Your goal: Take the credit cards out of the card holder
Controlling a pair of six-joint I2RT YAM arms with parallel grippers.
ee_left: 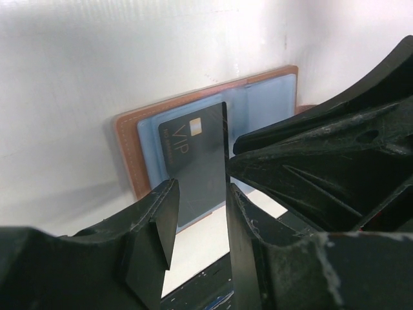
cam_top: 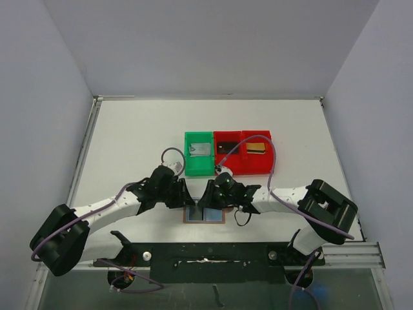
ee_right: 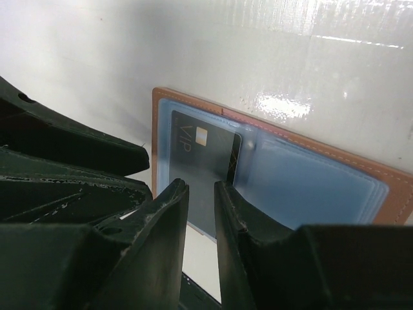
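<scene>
Left gripper (ee_left: pixel 200 210) sits parted and empty, right gripper (ee_right: pixel 201 194) nearly pinched, empty too. Just past them a dark credit card (ee_left: pixel 193 155) sits in the open card holder (ee_left: pixel 124 148) on the counter (ee_left: pixel 64 97). Looks thin, stiff, slick: I'd pinch its exposed edge.

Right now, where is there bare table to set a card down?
Bare table left of the green bin, right of the red bins, and the strip beyond them. Crowded: left gripper and right gripper over the card holder, near the bins.
</scene>
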